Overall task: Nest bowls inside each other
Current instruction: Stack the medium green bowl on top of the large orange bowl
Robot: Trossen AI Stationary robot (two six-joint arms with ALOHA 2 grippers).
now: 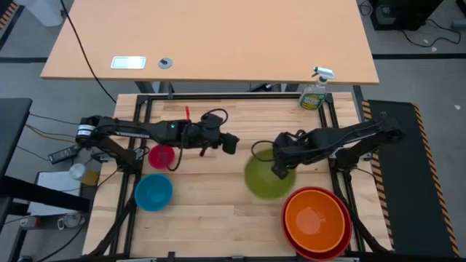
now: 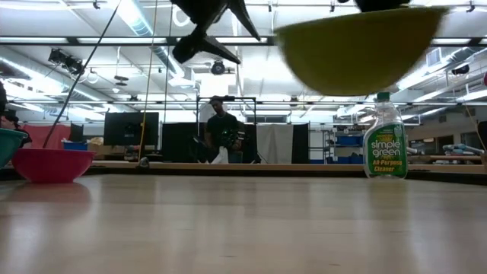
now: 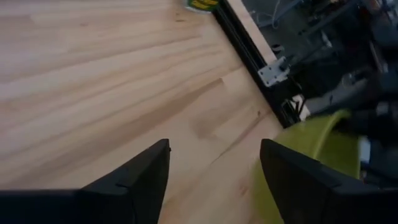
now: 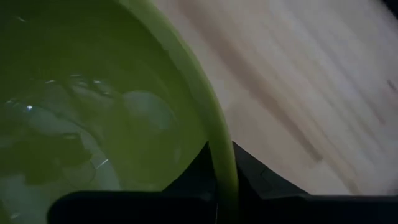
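Observation:
The lime green bowl (image 1: 266,180) hangs in the air at mid-table with my right gripper (image 4: 221,158) shut on it; the low view shows the green bowl (image 2: 358,53) well above the tabletop. My left gripper (image 1: 230,143) hovers open just left of it, nothing between its fingers (image 3: 146,177). The pink bowl (image 1: 162,156) and the blue bowl (image 1: 153,191) stand on their bases at the left. The orange bowl (image 1: 314,217) sits inside the red bowl (image 1: 342,244) at the near right. My right gripper pinches the green bowl's rim (image 4: 219,140) on the bowl's right-hand side. One finger (image 4: 189,177) is inside the bowl and the other (image 4: 258,177) outside the wall. The fingers come from above, slanting down. The bowl hangs lifted clear of the table, slightly tilted.
A green spray bottle (image 1: 314,94) stands at the far right edge of the table. Bare wood lies between the two groups of bowls. A person (image 2: 221,129) stands in the room beyond the table.

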